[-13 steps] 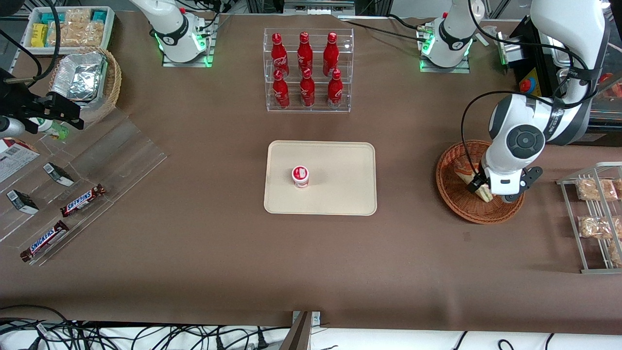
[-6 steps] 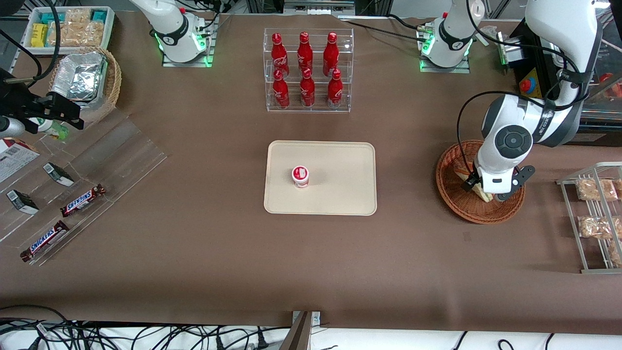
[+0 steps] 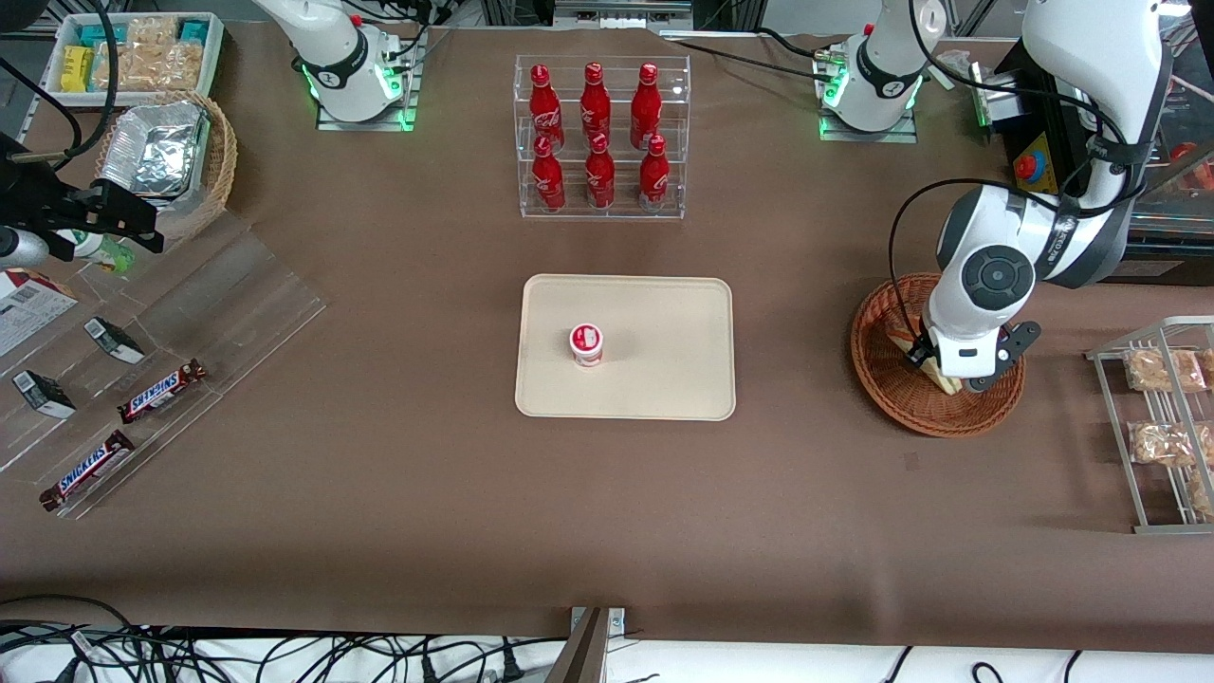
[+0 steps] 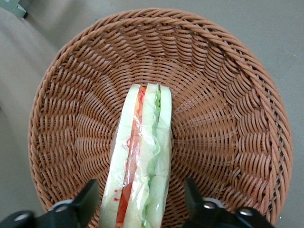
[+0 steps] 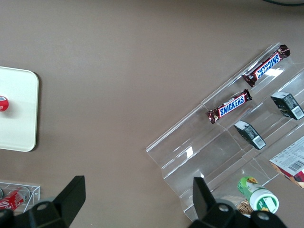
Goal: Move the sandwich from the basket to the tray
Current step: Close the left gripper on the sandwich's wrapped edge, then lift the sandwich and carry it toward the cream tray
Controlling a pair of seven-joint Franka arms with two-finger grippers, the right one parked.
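Note:
The sandwich, a pale bread wedge with green and red filling in clear wrap, stands on edge in the reddish-brown woven basket. In the front view the basket lies toward the working arm's end of the table, with the sandwich mostly hidden under the arm. My left gripper is open, its fingers straddling the sandwich without touching it; in the front view the gripper hangs low over the basket. The cream tray lies at the table's middle.
A small red-and-white cup stands on the tray. A clear rack of red bottles stands farther from the front camera than the tray. A wire rack of snack bags lies beside the basket. Chocolate bars lie toward the parked arm's end.
My left gripper has stayed in nearly the same place over the sandwich. The sandwich and basket have not moved.

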